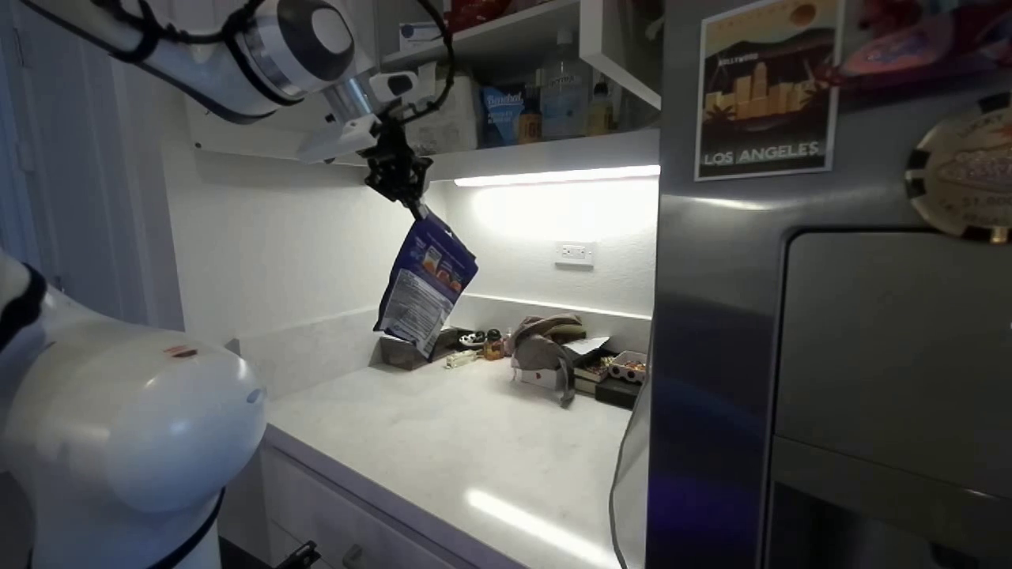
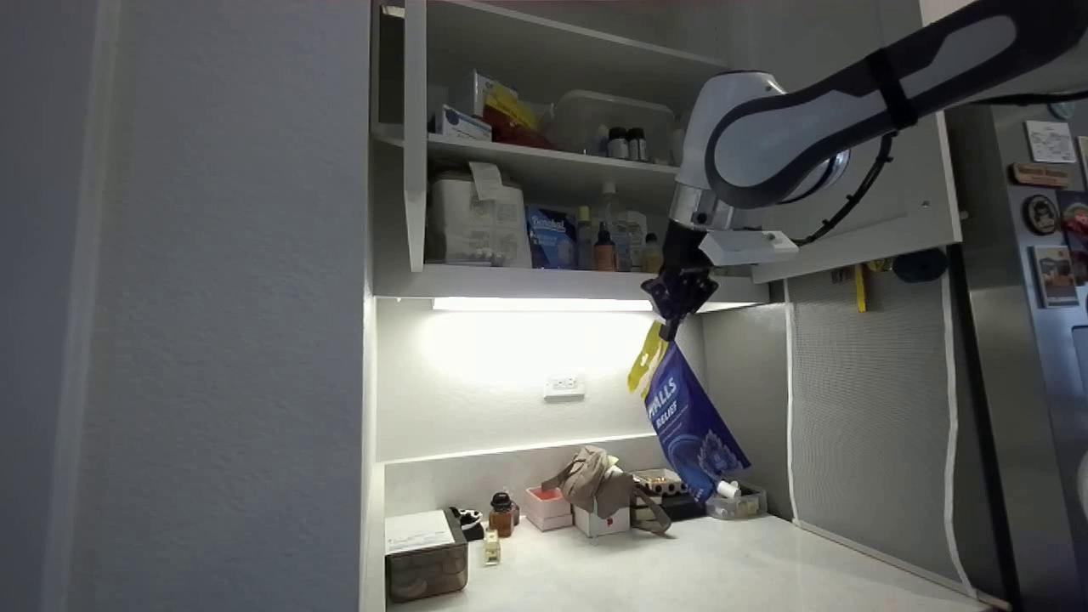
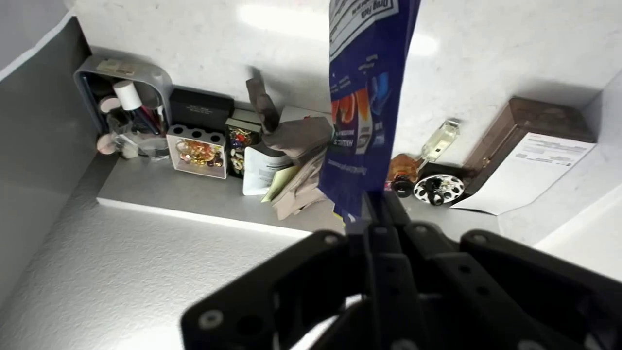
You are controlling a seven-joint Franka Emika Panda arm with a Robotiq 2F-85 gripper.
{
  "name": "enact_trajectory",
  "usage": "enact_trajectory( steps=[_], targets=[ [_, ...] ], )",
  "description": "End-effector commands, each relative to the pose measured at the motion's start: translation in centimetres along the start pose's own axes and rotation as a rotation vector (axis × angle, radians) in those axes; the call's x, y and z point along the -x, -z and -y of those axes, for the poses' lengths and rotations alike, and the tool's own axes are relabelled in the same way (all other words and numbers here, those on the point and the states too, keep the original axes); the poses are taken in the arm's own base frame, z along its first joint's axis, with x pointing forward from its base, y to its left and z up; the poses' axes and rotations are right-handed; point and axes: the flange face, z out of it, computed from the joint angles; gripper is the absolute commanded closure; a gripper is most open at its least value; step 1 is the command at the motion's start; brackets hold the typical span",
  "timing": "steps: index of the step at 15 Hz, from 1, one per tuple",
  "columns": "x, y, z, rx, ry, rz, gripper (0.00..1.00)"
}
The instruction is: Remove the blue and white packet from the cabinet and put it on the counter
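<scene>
"Where to look for the blue and white packet [image 1: 427,284]?"

"In mid-air, hanging tilted over the counter [image 1: 443,442], lower than the open cabinet [image 2: 552,282]."

"Held how?"

"Pinched at its upper end between the closed jaws of the gripper [image 2: 669,330]."

"And farther out?"

"Along the counter's back, a grey-brown cloth bundle [image 2: 595,489], an amber bottle [image 2: 501,517] and a brown box [image 2: 429,574]; on a cabinet shelf, more bottles [image 2: 604,252]; off to the side, a steel fridge [image 1: 719,340]."

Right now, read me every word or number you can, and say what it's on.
"HALLS": blue and white packet
"RELIEF": same packet
"Drug Facts": its white label
"HOLLYWOOD": poster on the steel fridge
"LOS ANGELES": same poster
Too blurred, small or cut off: packet's fine print, poster's top line, round chip, blue package and bottles in the cabinet.
</scene>
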Motion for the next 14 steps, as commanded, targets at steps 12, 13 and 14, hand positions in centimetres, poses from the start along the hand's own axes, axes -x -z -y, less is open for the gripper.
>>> enact_trajectory(
  steps=[12, 13, 14],
  targets=[
    [0.0, -0.7, 8.2, -0.182, 0.152, -0.041, 0.50],
    [-0.1, -0.9, 8.0, -0.182, 0.149, -0.040, 0.44],
    [-0.1, -1.0, 7.8, -0.182, 0.144, -0.041, 0.35]
  ],
)
